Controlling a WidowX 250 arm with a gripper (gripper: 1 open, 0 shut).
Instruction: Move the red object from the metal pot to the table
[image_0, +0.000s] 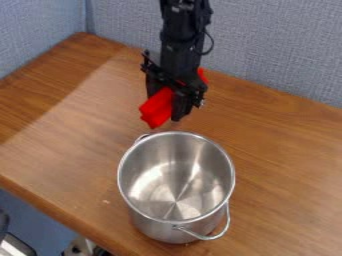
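Camera view is showing the gripper (171, 95) clamping the red object (159, 107), which is hanging clear of the metal pot (178, 187), just behind its rim. Lift-out looks done; lowering onto the table (60, 110) and releasing are remaining.

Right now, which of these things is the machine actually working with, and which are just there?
In use:
- red block, gripped in the tool
- empty metal pot
- wooden table, where the block is going

Just there:
- blue-grey wall behind the table
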